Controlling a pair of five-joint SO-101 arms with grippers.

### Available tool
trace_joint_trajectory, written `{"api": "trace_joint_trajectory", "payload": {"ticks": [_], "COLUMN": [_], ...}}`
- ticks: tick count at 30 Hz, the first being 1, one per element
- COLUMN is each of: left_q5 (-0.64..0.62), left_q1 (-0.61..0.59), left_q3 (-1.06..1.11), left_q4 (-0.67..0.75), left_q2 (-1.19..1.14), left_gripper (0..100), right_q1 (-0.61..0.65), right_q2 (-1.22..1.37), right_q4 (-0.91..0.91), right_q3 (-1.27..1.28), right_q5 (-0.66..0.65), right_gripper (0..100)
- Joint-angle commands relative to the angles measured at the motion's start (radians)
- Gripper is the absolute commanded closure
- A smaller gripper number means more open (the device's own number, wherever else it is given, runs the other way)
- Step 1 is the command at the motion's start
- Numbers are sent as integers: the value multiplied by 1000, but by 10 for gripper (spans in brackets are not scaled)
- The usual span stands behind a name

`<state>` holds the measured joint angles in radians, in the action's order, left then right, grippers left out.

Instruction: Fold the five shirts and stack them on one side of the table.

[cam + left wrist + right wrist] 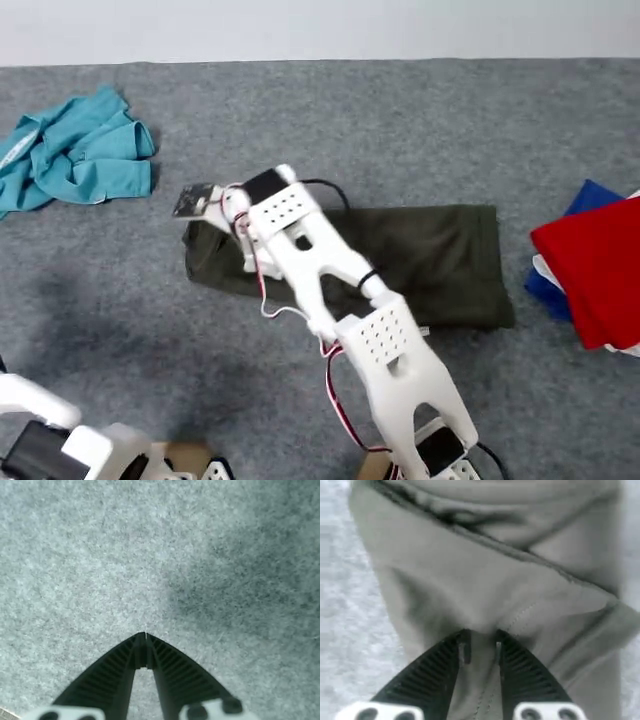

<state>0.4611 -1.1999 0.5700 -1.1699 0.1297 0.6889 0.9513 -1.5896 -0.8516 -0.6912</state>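
The green shirt lies half-folded across the middle of the tabletop, apparently mid-fold and not yet ready for stacking. The right arm stretches from the near edge to the shirt's left end. The right end effector is closed to a narrow gap and appears to pinch a ridge of the green cloth near a seam, likely to lift that end over. The left end effector is fully closed and holds nothing. It hangs over bare tabletop by the near left corner, out of the way of the fold. A red shirt tops the folded pile over a blue shirt at the right edge. A crumpled teal shirt waits at the far left corner.
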Motion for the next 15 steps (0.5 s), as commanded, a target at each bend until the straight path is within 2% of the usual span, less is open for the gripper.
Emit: {"api": "trace_joint_trajectory", "payload": {"ticks": [1, 9, 15], "left_q5": [6, 6, 6], "left_q1": [5, 5, 6], "left_q3": [-10, -8, -8], "left_q4": [14, 35, 35], "left_q2": [44, 44, 44], "left_gripper": [995, 995, 995], "right_q1": [56, 116, 111], "right_q2": [-18, -68, -143], "right_q4": [-61, -174, -179], "right_q3": [-32, -32, -32], "right_q5": [12, 14, 14], "right_gripper": [902, 902, 902]}}
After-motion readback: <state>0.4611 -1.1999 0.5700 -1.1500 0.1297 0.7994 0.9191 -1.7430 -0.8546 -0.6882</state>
